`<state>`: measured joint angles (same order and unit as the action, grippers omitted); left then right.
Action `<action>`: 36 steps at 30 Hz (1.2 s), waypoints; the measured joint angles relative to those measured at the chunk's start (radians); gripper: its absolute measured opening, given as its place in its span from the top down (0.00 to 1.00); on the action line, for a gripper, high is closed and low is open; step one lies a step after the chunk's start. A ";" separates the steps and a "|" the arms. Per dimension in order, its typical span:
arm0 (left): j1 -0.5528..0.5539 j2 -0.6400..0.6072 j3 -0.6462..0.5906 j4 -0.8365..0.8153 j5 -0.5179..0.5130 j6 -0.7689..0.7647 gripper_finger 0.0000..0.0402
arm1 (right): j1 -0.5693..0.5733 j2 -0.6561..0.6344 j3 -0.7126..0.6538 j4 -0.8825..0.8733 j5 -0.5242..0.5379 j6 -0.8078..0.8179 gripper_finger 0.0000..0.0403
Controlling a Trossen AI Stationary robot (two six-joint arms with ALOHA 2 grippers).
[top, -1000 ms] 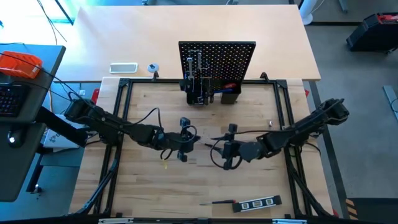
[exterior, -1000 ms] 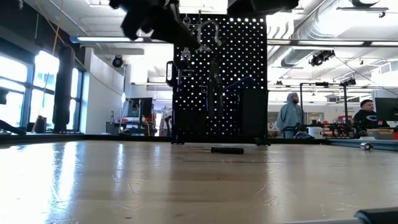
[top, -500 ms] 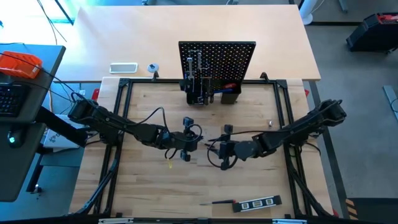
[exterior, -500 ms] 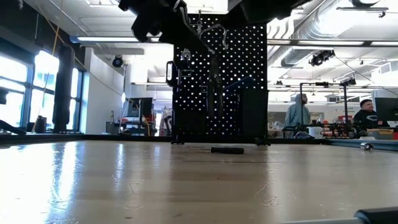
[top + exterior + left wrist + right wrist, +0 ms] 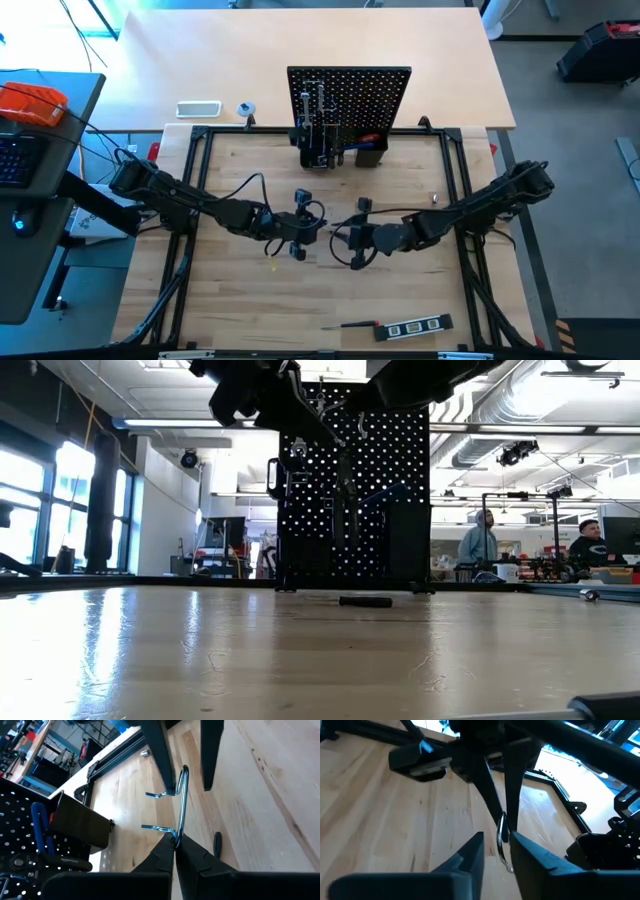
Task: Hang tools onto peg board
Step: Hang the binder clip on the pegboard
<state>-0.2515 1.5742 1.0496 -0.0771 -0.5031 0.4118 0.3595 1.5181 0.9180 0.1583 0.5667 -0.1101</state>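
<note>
Left claw (image 5: 175, 840) pinching bent silver wire peg hook (image 5: 181, 800) mid-table, right claw (image 5: 496, 851) spread around it; upright black perforated peg board (image 5: 350, 90) partly loaded, black marked level (image 5: 413, 327) unhung.

Right pincer (image 5: 352, 238) moved left toward the left pincer (image 5: 300, 226), now straddling the silver hook (image 5: 181, 802) it holds; right fingers narrowed. Left arm shifted slightly right.

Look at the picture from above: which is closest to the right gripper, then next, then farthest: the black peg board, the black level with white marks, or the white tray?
1. Black level with white marks, at the table's near edge, nearest the right gripper.
2. Upright black peg board, at the far side.
3. White rectangular tray, far-left, off the frame.
</note>
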 joint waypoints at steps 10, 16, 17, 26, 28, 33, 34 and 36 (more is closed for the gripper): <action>0.000 0.000 -0.001 0.000 0.011 -0.001 1.00 | -0.009 0.000 0.000 -0.001 -0.018 0.014 0.98; 0.001 0.000 -0.002 0.001 0.023 -0.001 1.00 | -0.012 0.000 0.000 -0.018 0.010 0.019 0.99; 0.000 0.000 -0.002 0.000 0.022 -0.001 1.00 | -0.011 0.000 0.000 -0.019 0.019 0.017 0.99; -0.004 -0.001 -0.002 -0.002 0.014 0.009 0.95 | 0.003 0.001 0.000 -0.027 0.058 0.000 1.00; -0.004 -0.004 -0.002 0.000 0.010 0.009 0.91 | 0.003 0.001 0.000 -0.037 0.061 0.000 1.00; -0.005 -0.030 -0.001 -0.001 0.008 0.009 0.78 | 0.003 -0.014 -0.001 -0.078 0.064 0.001 1.00; -0.005 -0.039 -0.001 -0.007 0.005 0.010 0.75 | 0.003 -0.022 -0.001 -0.082 0.065 0.000 1.00; -0.005 -0.063 -0.001 -0.008 -0.007 0.011 0.70 | 0.003 -0.045 -0.001 -0.095 0.065 -0.003 1.00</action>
<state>-0.2565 1.5114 1.0489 -0.0856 -0.5102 0.4223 0.3622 1.4726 0.9169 0.0632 0.6319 -0.1132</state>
